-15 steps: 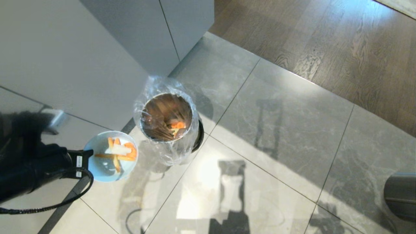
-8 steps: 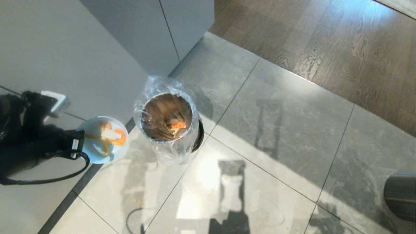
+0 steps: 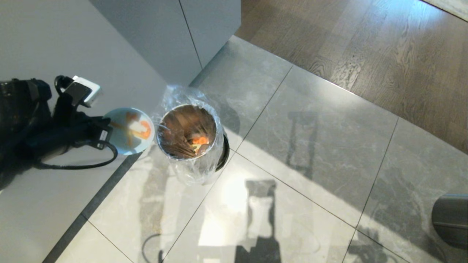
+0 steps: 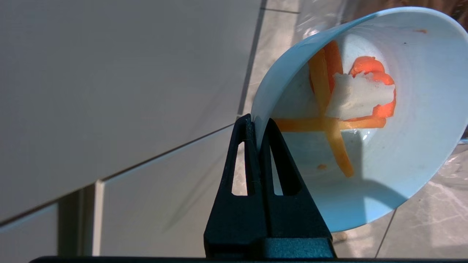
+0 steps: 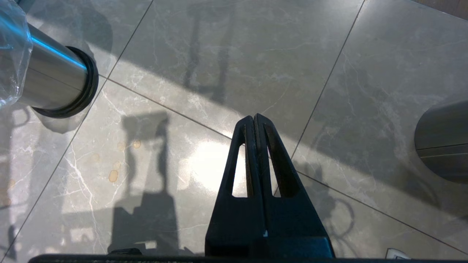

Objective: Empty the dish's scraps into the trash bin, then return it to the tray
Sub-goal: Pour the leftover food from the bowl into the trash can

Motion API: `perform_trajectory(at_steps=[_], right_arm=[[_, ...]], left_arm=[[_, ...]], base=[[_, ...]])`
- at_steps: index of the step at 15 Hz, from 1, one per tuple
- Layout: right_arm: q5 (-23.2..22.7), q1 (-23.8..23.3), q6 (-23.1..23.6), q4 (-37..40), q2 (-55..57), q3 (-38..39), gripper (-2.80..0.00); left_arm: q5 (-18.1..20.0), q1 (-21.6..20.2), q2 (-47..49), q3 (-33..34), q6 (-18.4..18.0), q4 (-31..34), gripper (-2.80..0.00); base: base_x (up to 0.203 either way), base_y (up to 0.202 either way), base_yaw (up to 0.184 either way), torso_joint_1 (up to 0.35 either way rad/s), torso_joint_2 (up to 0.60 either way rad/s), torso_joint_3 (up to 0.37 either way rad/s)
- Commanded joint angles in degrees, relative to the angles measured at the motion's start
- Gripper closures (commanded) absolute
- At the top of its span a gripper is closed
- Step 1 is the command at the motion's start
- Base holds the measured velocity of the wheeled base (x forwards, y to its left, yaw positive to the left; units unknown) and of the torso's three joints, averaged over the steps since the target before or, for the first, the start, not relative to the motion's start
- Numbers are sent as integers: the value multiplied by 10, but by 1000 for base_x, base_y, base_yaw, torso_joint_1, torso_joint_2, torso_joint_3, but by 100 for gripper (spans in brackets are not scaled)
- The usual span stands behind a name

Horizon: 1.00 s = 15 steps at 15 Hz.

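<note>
Dish (image 4: 402, 153): smooth, glossy, ceramic-looking, pale blue. Trash bin (image 5: 51, 78): shiny steel, black base ring, crinkly clear plastic liner (image 3: 190, 171). Floor tiles (image 3: 310, 153) polished, marbled stone; beyond, matt grained wood boards (image 3: 384, 54).

The trash bin (image 3: 188, 133) stands open-mouthed on the tiles, its crinkly liner flaring past the rim. On its left, the bowl (image 3: 128, 130) and the left gripper (image 3: 106, 133) pinching it fill the gap to the grey cabinet (image 3: 109, 54) just behind. Right of the bin the floor (image 3: 310, 164) lies open as far as a second steel cylinder (image 3: 451, 219), well apart.
</note>
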<state>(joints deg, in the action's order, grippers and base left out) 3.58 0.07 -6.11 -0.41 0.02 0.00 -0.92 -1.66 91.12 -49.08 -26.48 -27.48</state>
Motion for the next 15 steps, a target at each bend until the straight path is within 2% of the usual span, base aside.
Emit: perform_trajectory(at_steps=[1, 7, 12, 15], right_arm=[[0, 0, 0, 0, 1, 0, 0], [0, 0, 0, 0, 0, 0, 0], [0, 0, 0, 0, 0, 0, 0], [0, 0, 0, 0, 0, 0, 0]], left_arm=[[-1, 25, 16, -16, -2, 0, 0], [-1, 55, 17, -34, -6, 2, 0], [0, 87, 17, -56, -8, 32, 0], [-4, 86, 17, -71, -40, 33, 0]], base=[[0, 0, 0, 0, 0, 0], [0, 0, 0, 0, 0, 0], [0, 0, 0, 0, 0, 0], [0, 0, 0, 0, 0, 0]])
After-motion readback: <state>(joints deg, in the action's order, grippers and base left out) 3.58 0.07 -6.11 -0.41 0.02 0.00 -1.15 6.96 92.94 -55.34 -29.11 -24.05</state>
